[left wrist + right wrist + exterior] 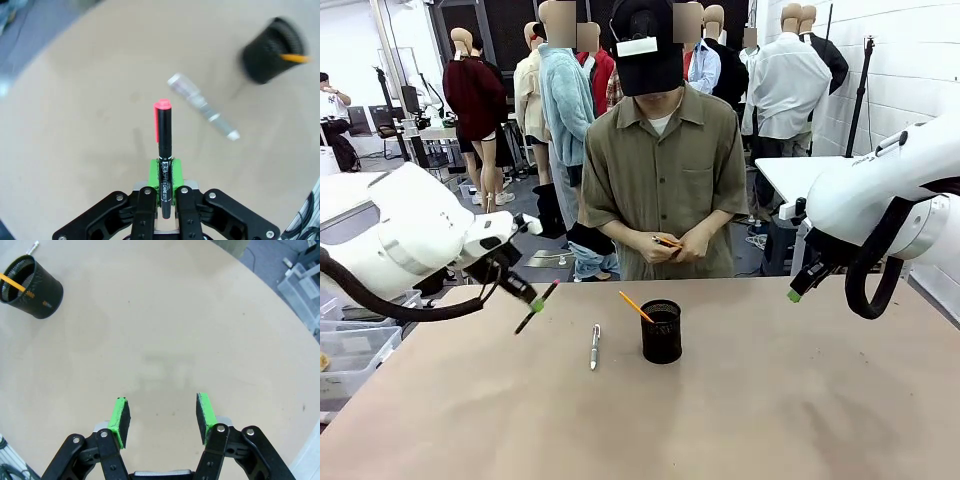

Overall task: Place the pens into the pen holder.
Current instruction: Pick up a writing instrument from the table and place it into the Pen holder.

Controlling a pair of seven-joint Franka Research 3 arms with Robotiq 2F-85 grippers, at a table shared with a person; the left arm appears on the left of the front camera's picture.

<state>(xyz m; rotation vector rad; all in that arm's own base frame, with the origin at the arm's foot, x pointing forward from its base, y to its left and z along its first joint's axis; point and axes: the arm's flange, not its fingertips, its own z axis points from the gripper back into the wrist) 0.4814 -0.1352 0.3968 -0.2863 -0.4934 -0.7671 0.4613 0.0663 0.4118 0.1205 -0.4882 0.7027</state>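
Fingers [155, 175] of the left gripper [165, 172] are pressed tight on the dark pen [164, 145], near its middle. The red end points away from the gripper. From the front, this gripper [535, 302] holds the pen [525, 322] tilted in the air above the table [770, 410]. The white-silver pen [594, 347] lies flat on the table, between the held pen and the pen holder [661, 338]. The orange pencil [635, 307] leans inside the holder. The right gripper [161, 420] is spread wide with nothing in it, up above bare table. The person's hands [678, 246] hold another orange stick [666, 241].
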